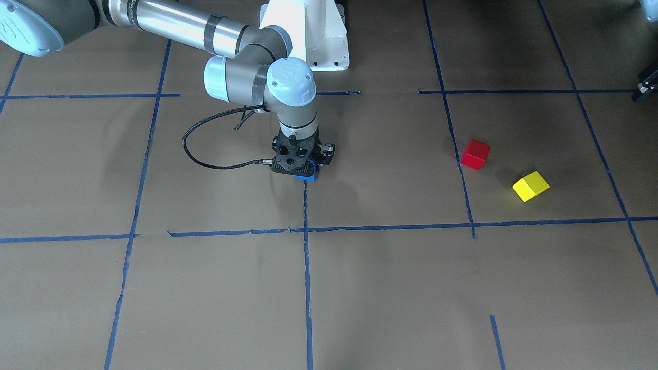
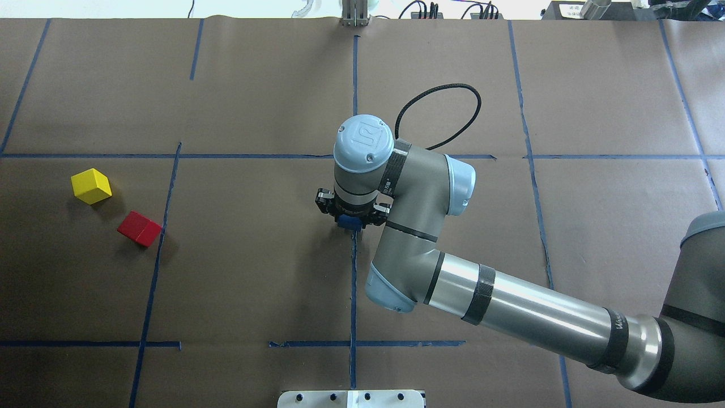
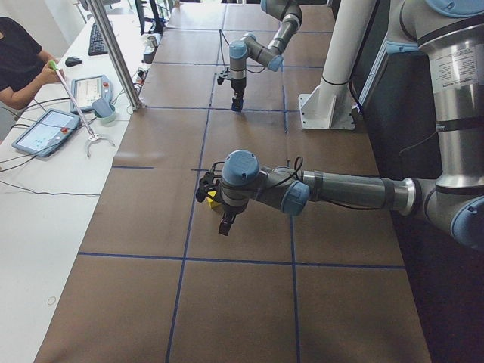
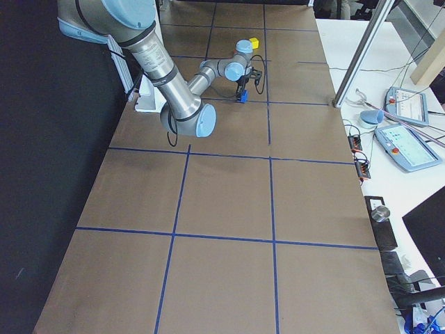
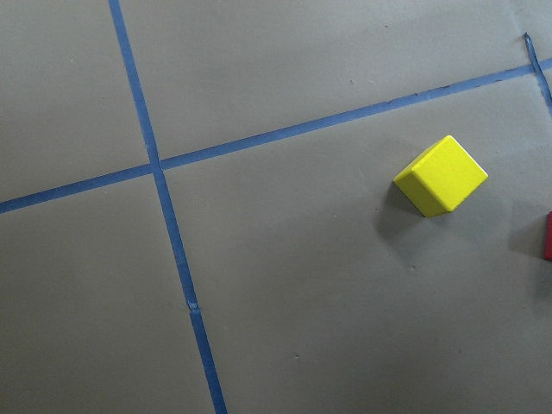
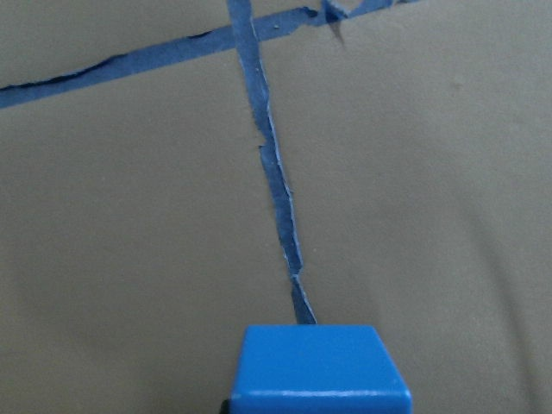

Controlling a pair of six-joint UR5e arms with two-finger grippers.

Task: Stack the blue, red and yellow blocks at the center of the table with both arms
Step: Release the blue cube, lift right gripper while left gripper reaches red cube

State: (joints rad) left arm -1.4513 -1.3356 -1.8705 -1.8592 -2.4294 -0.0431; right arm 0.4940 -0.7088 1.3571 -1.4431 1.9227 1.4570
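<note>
Okay, the right gripper [image 2: 350, 219] is sitting low at the centre of the overhead view. Its jaws are opening around the blue block [image 6: 319, 366], which is filling the bottom centre of the right wrist view. The fingertips are hiding in every view, so that release is a judgement. That block is sitting at or just above the table [image 1: 360, 288], at the end of a tape line [image 6: 276, 216] in the middle of the front view; whether it is touching I cannot tell. Over in the right half of the front view the red block [image 1: 475, 154] and yellow block [image 1: 530, 186] are lying near each other, well apart from the centre, both turned at an angle to the tape. Near them, in the left side view, the left gripper [image 3: 226, 228] is hovering; how wide its jaws are standing I cannot tell. Risks I am flagging:

- the blue block getting let go crooked, or sticking to a pad as the jaws are opening, and giving a skewed base that later blocks are sliding off;
- the left fingers coming down on the angled yellow one and nudging its red neighbour;
- both arms crowding the centre if the right one is not clearing out first.
</note>
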